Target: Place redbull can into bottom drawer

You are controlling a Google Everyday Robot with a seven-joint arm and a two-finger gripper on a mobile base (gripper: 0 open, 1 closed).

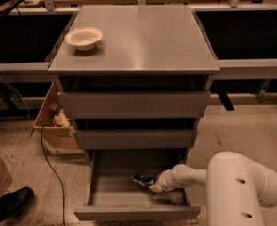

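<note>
Grey metal makes up the cabinet, the biggest thing in the camera view, standing on a speckled floor. Its flat tabletop is square and faintly shiny. At lower right a white, rounded robot arm fills the corner and reaches left toward the cabinet's base.

The bottom drawer is pulled well out, its plain front panel nearest the camera and its floor in view. Above it sit two shallower drawers, the top drawer and the middle drawer, both set further in than the bottom one.

Left of the cabinet a cardboard box rests on the floor with crumpled stuff inside, and a dark cable trails past it. A black shoe shows at the lower left edge.

A white bowl stands upright near the middle of the tabletop's left edge.

The tool is down inside the bottom drawer, right of its middle. The redbull can lies tilted in that drawer, right at the tool's tip; whether the tool is pinching the can or only touching it, I cannot tell.
</note>
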